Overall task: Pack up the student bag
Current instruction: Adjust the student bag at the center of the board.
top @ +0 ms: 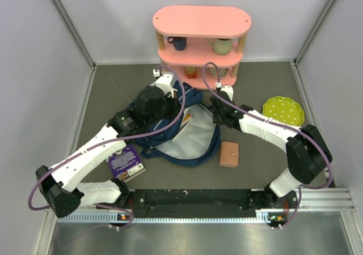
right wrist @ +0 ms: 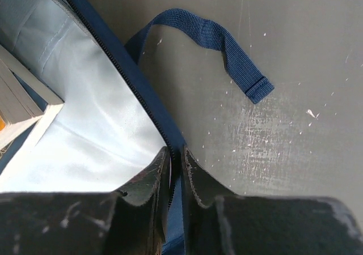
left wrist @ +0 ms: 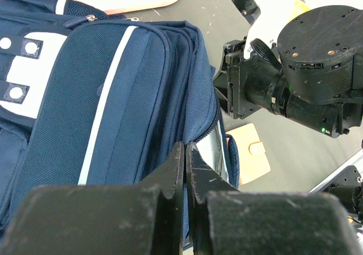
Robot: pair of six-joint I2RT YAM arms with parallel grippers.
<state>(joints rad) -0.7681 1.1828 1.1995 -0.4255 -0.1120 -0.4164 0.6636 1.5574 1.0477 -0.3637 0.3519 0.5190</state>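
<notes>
Student bag (top: pixel 193 137) partly under left arm (top: pixel 91 147)

Top centre, you have a pink shelf (top: pixel 202 21) holding a dark blue mug (top: pixel 178 42) and a pale green cup (top: pixel 222 45). On the grey counter (top: pixel 113 96): a green dotted plate (top: pixel 283 110) right, a tan wallet (top: pixel 229 154) lower centre, a purple book (top: pixel 125 162) lower left.

Lighting even and bright, shadows soft. My right claw (right wrist: pixel 173 167) blurs near the lens; bench (right wrist: pixel 283 130) shows faint sheen.
</notes>
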